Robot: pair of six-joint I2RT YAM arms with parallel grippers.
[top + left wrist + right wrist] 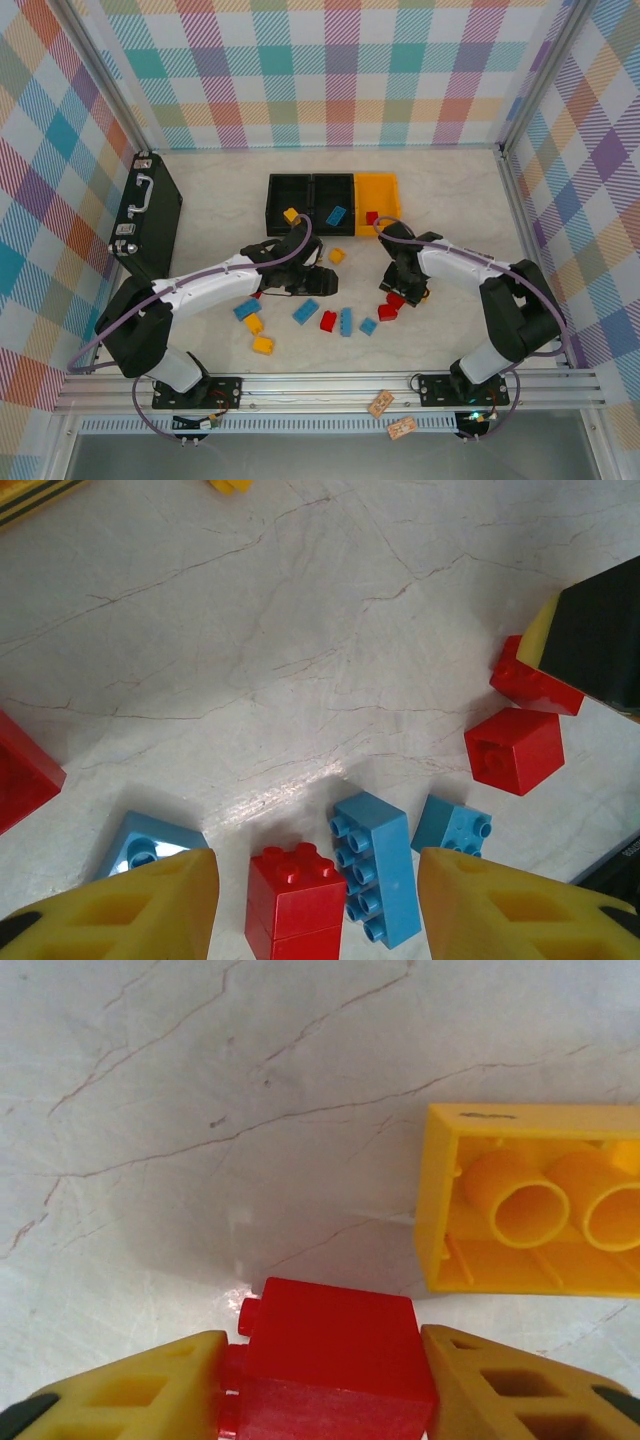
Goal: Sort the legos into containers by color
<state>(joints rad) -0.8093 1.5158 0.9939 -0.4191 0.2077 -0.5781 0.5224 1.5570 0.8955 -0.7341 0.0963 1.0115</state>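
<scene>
This was a robot test cell in a lab, not a home or shop. An aluminium frame boxed in a marble-look table, and plaid panels stood as walls on three sides. A left arm and a right arm were bolted at the near edge, each with a purple cable along it.

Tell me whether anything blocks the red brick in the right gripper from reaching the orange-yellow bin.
Nothing visible does. The right gripper is closing on the red brick. An upturned yellow brick lies beside it, apart. From above, no brick lies toward the orange-yellow bin, though the right arm hides part.
</scene>
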